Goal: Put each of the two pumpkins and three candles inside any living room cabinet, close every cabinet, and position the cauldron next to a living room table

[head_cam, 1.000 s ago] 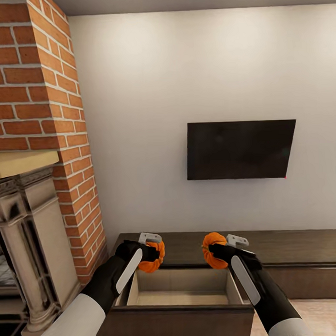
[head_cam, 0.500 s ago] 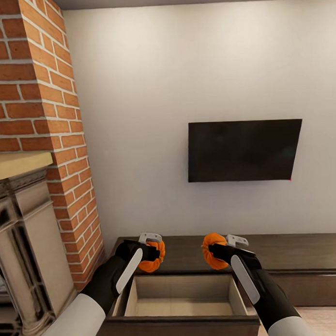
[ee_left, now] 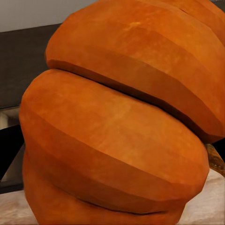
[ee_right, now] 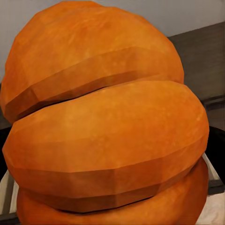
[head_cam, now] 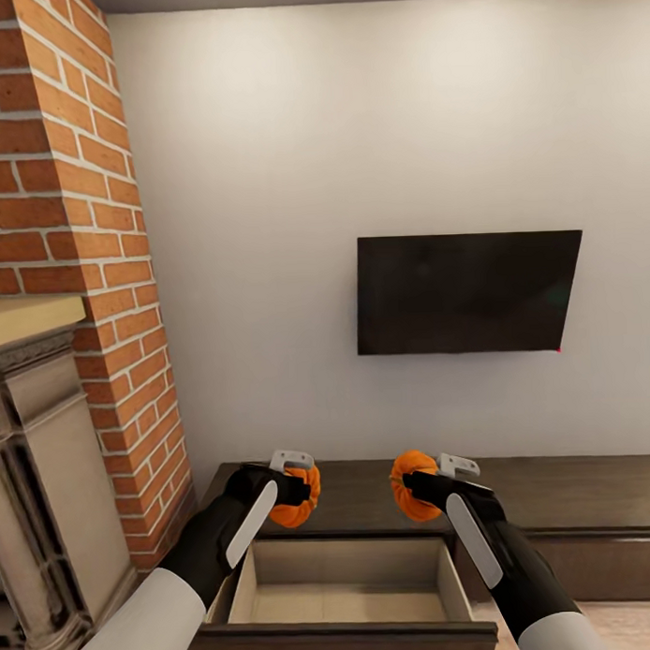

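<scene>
Both arms reach forward over the long dark-brown cabinet [head_cam: 556, 490] below the wall. My left gripper [head_cam: 298, 483] is shut on one orange pumpkin [head_cam: 297, 497], held above the back left corner of an open drawer [head_cam: 345, 587] with a pale beige interior. My right gripper [head_cam: 420, 483] is shut on the other pumpkin [head_cam: 412, 486], held above the drawer's back right corner. Up close, the ribbed orange pumpkin [ee_left: 122, 122] fills the left wrist view, and the second pumpkin [ee_right: 108, 117] fills the right wrist view. The candles, cauldron and table are out of view.
A red brick chimney [head_cam: 69, 231] with a beige stone fireplace [head_cam: 40, 485] stands close on the left. A black TV [head_cam: 466, 292] hangs on the white wall above the cabinet. Light wood floor [head_cam: 626, 624] shows at the lower right.
The whole view has shifted left and slightly closer to the cabinet, so the camera moved. Both grippers keep the same pose, each still holding its pumpkin above the open drawer.
</scene>
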